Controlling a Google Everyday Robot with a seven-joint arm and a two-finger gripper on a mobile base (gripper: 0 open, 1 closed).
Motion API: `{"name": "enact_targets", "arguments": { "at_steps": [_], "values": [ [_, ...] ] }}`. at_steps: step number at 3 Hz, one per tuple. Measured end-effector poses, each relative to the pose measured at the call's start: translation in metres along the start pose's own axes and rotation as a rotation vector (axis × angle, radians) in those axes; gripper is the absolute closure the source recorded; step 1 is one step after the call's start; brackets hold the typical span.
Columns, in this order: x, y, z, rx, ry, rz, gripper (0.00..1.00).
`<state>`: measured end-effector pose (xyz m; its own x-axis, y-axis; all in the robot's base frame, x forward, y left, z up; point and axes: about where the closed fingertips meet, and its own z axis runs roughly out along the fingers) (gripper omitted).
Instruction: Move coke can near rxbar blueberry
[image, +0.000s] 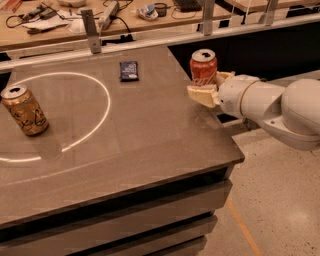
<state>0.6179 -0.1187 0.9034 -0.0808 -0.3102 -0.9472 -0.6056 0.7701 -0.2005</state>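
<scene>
The coke can (203, 67), red with a silver top, is held upright in my gripper (206, 88) just above the table's right edge. The gripper's pale fingers (201, 95) are shut around the can's lower part. The rxbar blueberry (128, 70), a small dark blue flat wrapper, lies on the table top to the left of the can, toward the back.
A gold-brown can (24, 110) stands at the table's left inside a bright ring of light. The grey table (150, 145) ends at a right edge below my arm. A workbench with cables and a metal rail (150, 42) runs behind the table.
</scene>
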Motion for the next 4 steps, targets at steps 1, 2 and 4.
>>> {"name": "enact_targets", "arguments": {
  "at_steps": [1, 2, 4],
  "values": [
    [0.000, -0.032, 0.034, -0.018, 0.001, 0.014, 1.00],
    [-0.004, -0.060, 0.074, -0.036, -0.020, 0.034, 1.00],
    [-0.031, -0.087, 0.156, -0.113, -0.071, 0.026, 1.00]
  ]
}}
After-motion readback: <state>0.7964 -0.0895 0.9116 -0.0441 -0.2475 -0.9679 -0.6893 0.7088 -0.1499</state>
